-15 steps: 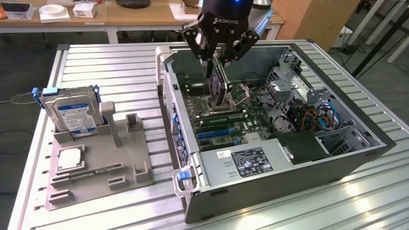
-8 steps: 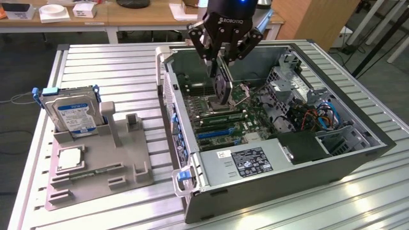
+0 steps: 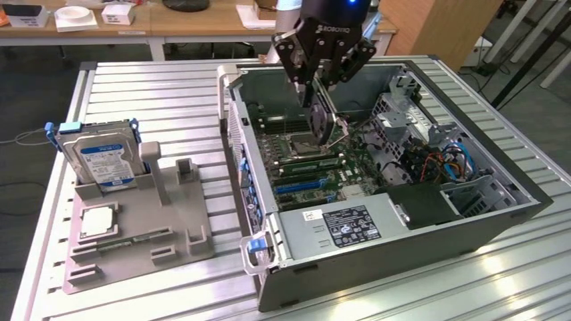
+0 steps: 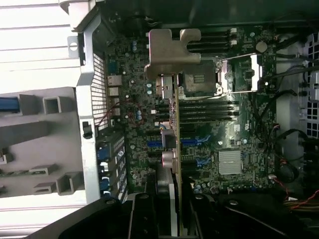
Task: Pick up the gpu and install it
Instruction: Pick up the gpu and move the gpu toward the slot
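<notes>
Exterior view: the thin, flat, dark green-brown gpu card (image 3: 323,124) with its silvery metal end bracket (image 4: 172,52) hung on edge right under the black pincer (image 3: 319,83). The pincer was partway closed, clamping the card's top edge, over the green motherboard (image 3: 352,167) in the open grey computer case (image 3: 402,241).

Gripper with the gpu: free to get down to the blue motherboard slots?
Probably yes: the gripper holds the thin dark gpu card with silvery bracket above the open grey case; nothing covers the blue slots.
</notes>
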{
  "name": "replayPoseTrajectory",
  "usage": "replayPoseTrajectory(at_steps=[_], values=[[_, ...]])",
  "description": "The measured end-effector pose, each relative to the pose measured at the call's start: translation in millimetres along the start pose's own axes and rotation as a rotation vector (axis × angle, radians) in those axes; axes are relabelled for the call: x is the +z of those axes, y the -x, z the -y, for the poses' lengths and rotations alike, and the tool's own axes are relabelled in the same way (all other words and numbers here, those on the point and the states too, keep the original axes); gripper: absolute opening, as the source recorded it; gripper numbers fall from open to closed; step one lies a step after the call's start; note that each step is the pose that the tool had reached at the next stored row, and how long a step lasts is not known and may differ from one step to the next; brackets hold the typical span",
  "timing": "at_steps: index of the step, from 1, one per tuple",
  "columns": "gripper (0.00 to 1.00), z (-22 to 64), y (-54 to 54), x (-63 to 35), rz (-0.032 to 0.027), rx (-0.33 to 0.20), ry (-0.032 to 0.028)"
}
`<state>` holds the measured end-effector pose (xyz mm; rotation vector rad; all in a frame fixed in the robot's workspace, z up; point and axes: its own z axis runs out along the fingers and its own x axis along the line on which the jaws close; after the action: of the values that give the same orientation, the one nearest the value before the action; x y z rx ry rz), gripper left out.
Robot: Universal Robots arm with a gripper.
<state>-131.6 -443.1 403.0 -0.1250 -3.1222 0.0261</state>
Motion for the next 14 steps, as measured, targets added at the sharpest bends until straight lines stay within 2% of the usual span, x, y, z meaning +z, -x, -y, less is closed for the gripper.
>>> replayPoseTrajectory(at_steps=[7, 10, 14], values=[[0.29, -4.5, 19.0, -0.1, 0.0048, -0.001, 0.0007], [0.29, -7.7, 21.4, 1.1, 0.0134, -0.002, 0.0014], [0.29, -16.6, 22.9, 2.0, 0.0296, -0.002, 0.0028]])
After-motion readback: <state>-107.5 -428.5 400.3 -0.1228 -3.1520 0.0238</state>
